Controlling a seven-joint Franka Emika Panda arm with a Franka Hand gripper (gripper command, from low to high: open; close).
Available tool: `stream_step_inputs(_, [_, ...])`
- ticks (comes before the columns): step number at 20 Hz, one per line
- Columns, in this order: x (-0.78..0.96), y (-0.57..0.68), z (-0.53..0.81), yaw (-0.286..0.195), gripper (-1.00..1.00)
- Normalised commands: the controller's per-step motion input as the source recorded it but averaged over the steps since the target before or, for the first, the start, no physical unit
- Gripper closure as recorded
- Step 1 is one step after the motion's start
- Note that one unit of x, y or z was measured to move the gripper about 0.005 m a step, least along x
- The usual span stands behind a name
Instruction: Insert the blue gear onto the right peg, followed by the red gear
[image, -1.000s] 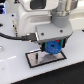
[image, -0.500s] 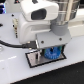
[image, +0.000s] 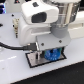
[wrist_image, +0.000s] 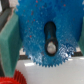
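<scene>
Gripping: the jaws (image: 50, 51) hold the blue gear (wrist_image: 46, 34), closed on its sides; in the wrist view the finger pads (wrist_image: 8, 41) press its rim.
Blue gear: flat, bright-blue toothed disc, speckled matte surface, fine pointed teeth round the edge, a round hub hole with the black peg standing up through it.
Place of the blue gear: low over the base plate (image: 33, 61), seen from the exterior view; whether it touches the plate cannot be told.
Base plate: grey rectangle in a thin black frame, flat on the white desk (image: 70, 70).
Right peg: poking up through the blue gear's hub, its pale round tip in view.
Red gear: bright-red toothed arc (wrist_image: 14, 79), just beside the blue gear's lower teeth, apart from them.
Open room: bare desk lies beyond the plate's frame toward the exterior view's right.
</scene>
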Motion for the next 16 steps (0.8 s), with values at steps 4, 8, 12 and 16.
stream_step_inputs(4, [-0.07,0.13,0.42,0.0,-1.0])
stream_step_inputs(8, [-0.07,0.1,0.47,0.0,-1.0])
stream_step_inputs(12, [-0.28,0.08,0.29,0.0,-1.0])
stream_step_inputs(16, [-0.46,0.25,0.15,0.0,-1.0])
